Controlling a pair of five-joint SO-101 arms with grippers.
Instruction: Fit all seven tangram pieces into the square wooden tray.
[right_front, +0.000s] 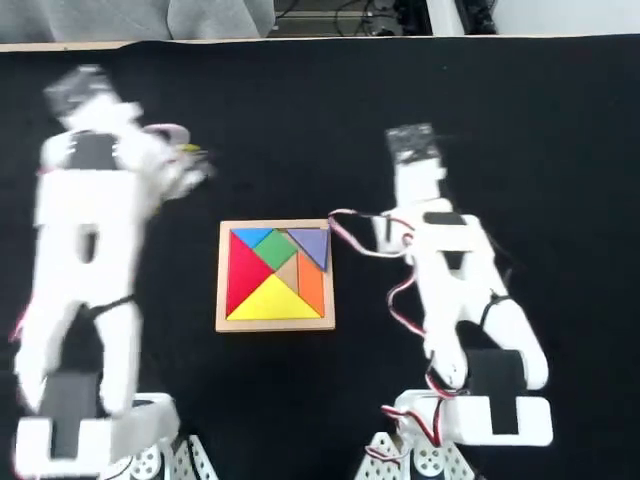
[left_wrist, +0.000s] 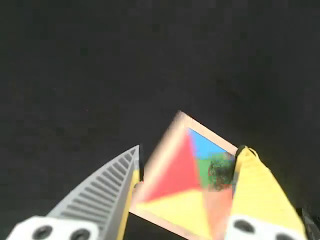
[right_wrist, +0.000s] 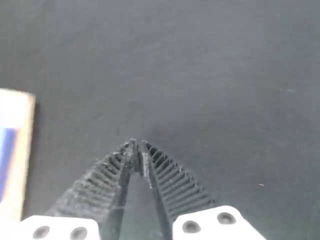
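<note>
The square wooden tray (right_front: 275, 325) lies flat on the black table (right_front: 520, 100) in the middle of the high view, between my two arms. Inside its pale rim sit a red triangle (right_front: 243, 275) on the left, a yellow triangle (right_front: 273, 302) along the bottom, a blue triangle (right_front: 252, 237) at the upper left, a green piece (right_front: 275, 250) beside it, a purple piece (right_front: 312, 245) at the upper right and an orange piece (right_front: 311, 285) down the right side; a tan patch (right_front: 289, 272) between green and orange may be a seventh piece or bare wood, I cannot tell which.

My left gripper (left_wrist: 190, 148) is spread wide and has hold of nothing; in its wrist view the tray shows between the grey ribbed finger (left_wrist: 100, 195) and the yellow finger (left_wrist: 260, 190), which cover two of its corners, and the colours there are smeared; in the high view this gripper is at the upper left, well apart from the tray, and hard to make out.

My right gripper (right_wrist: 138, 145) is closed tip to tip on nothing, over bare black cloth; in the high view it is right of centre near the top, apart from the tray; in its wrist view the frame edge cuts off all but a strip of the rim and a bit of the purple piece; a red and white cable (right_front: 355, 235) loops just beside the tray's upper right corner.
</note>
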